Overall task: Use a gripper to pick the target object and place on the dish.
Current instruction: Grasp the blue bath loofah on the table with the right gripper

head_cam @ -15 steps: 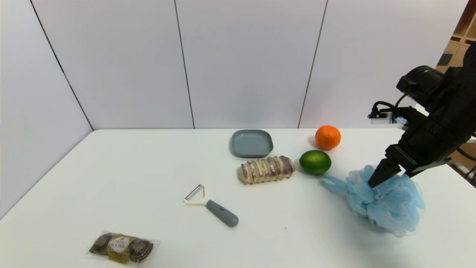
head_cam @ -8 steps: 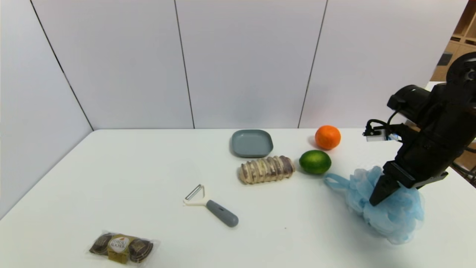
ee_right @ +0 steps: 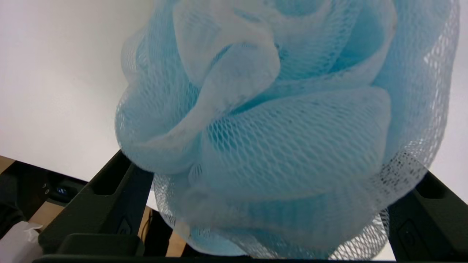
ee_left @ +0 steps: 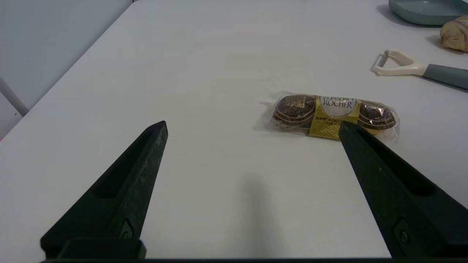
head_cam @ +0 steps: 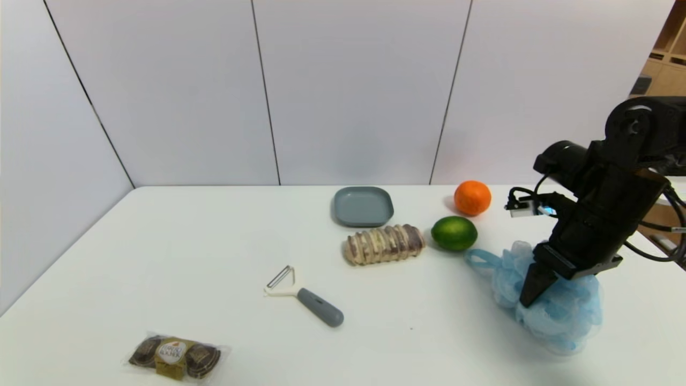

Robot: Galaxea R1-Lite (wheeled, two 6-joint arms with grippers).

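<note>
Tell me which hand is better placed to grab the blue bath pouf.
Right. The right hand points down with its jaws open on either side of the pouf. The left hand is far across the table, open, near the chocolate pack. Closing the right looks like the likely next move.

A lab-style test booth: a bare white table [head_cam: 214, 241] enclosed by plain white partition panels [head_cam: 353, 91], with unrelated household props scattered on it; wooden shelving [head_cam: 664, 59] stands behind.

Between the matt black plastic fingers [ee_right: 109, 204] of the right gripper [ee_right: 270, 204] bulges the bath pouf [ee_right: 278, 124], soft open-weave light blue mesh. The table [head_cam: 214, 252] below looks smooth, matt white.
</note>
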